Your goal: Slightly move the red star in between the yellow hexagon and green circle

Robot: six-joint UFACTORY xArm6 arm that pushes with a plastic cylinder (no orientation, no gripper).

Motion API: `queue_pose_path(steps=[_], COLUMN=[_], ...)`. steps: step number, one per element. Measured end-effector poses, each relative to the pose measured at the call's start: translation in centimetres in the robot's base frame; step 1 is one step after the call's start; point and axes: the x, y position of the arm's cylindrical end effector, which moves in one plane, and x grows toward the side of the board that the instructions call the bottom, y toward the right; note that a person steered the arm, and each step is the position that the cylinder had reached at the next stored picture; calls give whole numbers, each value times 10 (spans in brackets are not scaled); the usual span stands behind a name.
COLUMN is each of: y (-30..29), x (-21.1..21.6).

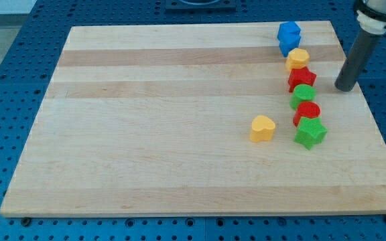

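The red star [301, 78] lies near the view's right side of the wooden board [146, 134]. The yellow hexagon [298, 58] touches it from above, and the green circle [303, 96] touches it from below. My tip [344, 88] rests on the board to the right of the red star, apart from it by about a block's width.
Two blue blocks [289, 35] sit above the yellow hexagon. A red circle [307, 112] and a green star [310, 132] continue the column below the green circle. A yellow heart [263, 128] lies alone to the left of them.
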Motion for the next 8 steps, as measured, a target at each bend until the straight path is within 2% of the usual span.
queue_pose_path(steps=[8], y=[-43], x=[0])
